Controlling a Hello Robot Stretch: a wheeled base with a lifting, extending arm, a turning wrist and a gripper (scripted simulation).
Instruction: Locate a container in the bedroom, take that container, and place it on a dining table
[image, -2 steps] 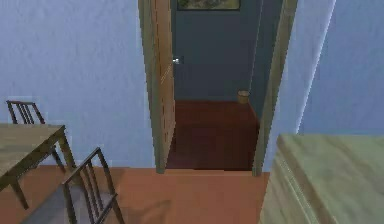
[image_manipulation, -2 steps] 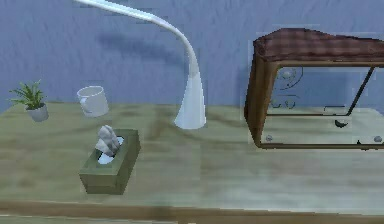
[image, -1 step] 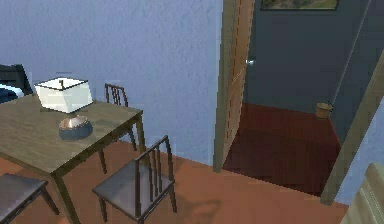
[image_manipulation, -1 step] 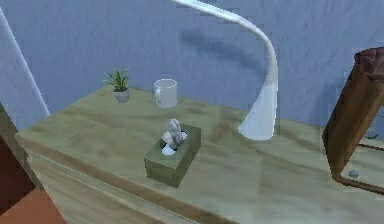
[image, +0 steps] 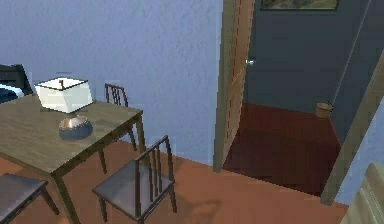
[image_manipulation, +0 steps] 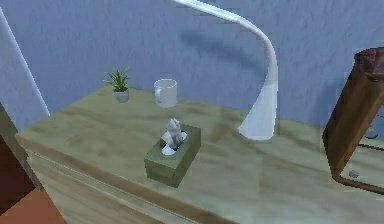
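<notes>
A wooden dining table (image: 30, 135) stands at the forward view's left. On it are a white box-shaped lamp shade (image: 64, 94) and its low grey base (image: 75, 127). In the arm side view a wooden cabinet top (image_manipulation: 90, 125) carries a green tissue box (image_manipulation: 172, 155) with a white tissue sticking up. Behind the box stand a pale translucent cup (image_manipulation: 165, 92) and a small potted plant (image_manipulation: 120, 84).
Dark chairs (image: 140, 180) (image: 118, 97) stand around the table. An open doorway (image: 290, 90) at the forward view's right leads to a dark-walled room with a red floor and a small tan bucket (image: 324, 109). A white curved lamp (image_manipulation: 262, 95) and a wooden frame (image_manipulation: 355, 110) stand on the cabinet.
</notes>
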